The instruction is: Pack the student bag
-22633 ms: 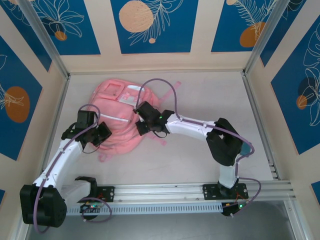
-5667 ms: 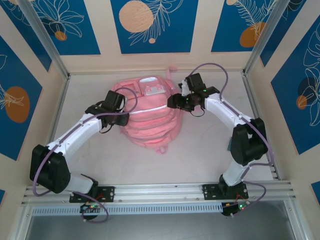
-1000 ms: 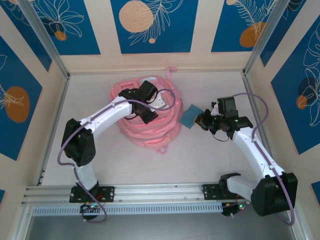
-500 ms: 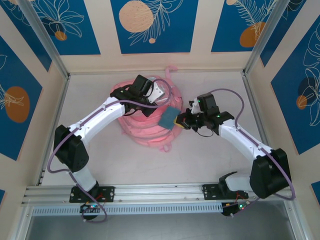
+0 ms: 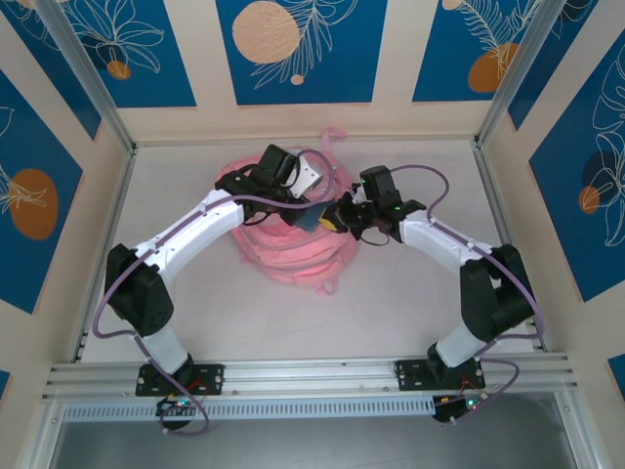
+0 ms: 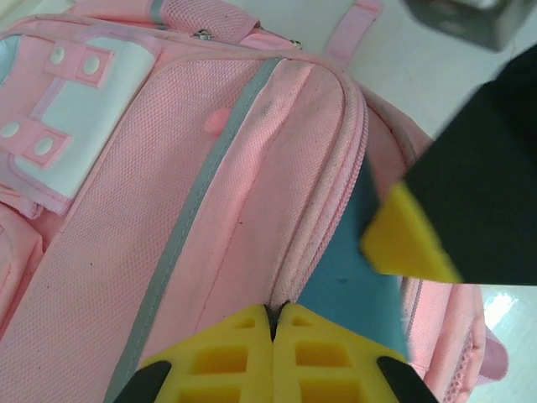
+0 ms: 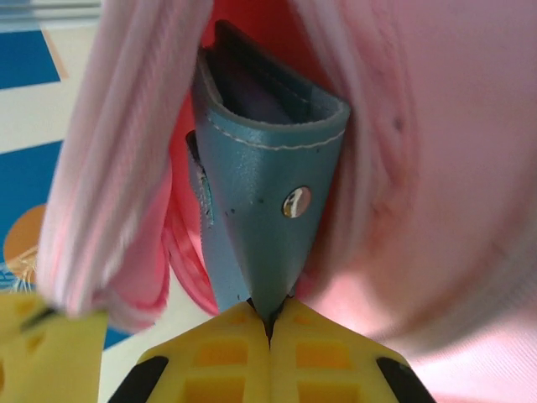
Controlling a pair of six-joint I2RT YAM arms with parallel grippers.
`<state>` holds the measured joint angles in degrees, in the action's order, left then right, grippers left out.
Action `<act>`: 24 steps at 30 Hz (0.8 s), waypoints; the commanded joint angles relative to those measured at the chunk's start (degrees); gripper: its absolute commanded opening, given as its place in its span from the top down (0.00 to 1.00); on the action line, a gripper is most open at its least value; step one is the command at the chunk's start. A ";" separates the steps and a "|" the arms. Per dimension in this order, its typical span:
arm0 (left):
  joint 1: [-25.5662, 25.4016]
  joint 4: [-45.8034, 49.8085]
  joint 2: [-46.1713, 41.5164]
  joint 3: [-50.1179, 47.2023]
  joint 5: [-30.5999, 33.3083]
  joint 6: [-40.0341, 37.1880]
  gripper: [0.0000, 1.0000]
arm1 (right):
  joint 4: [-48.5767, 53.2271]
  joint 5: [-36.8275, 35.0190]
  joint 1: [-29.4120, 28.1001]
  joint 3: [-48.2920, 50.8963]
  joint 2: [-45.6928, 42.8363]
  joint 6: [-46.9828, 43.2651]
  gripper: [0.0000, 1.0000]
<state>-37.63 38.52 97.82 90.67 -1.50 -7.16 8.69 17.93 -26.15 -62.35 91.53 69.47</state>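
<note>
At the far middle of the table [image 5: 410, 322] I see the bag [image 5: 293, 249], mouth open. A blue case [image 7: 268, 193] sits partway inside it, pink walls close on both sides. My right gripper [image 7: 268, 323] is clamped on the case's corner. My left gripper [image 6: 274, 315] pinches the bag's zip edge (fingertips pressed together), just beside the case.

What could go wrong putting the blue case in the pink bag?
The blue case is only partway into the pink bag, so it could catch on the opening's edge. The right end effector pinches just its tip, so it might slip. If the left end effector loses the bag's rim, the opening could flop shut.
</note>
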 commanded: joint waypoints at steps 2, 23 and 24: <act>0.36 -3.19 -0.19 2.87 -1.93 2.99 1.00 | -6.71 -3.42 -3.00 -4.99 5.23 6.22 1.00; 2.23 -0.90 -1.40 1.59 -3.12 14.57 0.45 | -1.26 -10.20 -4.57 13.51 -10.82 -0.65 0.59; 2.99 -1.03 -2.53 0.12 -4.08 14.95 0.38 | 0.89 -11.36 -4.46 13.38 -12.00 -2.04 0.54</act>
<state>-36.18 37.89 98.63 92.31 -3.14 4.73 -0.73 9.89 -31.03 -49.82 82.59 72.75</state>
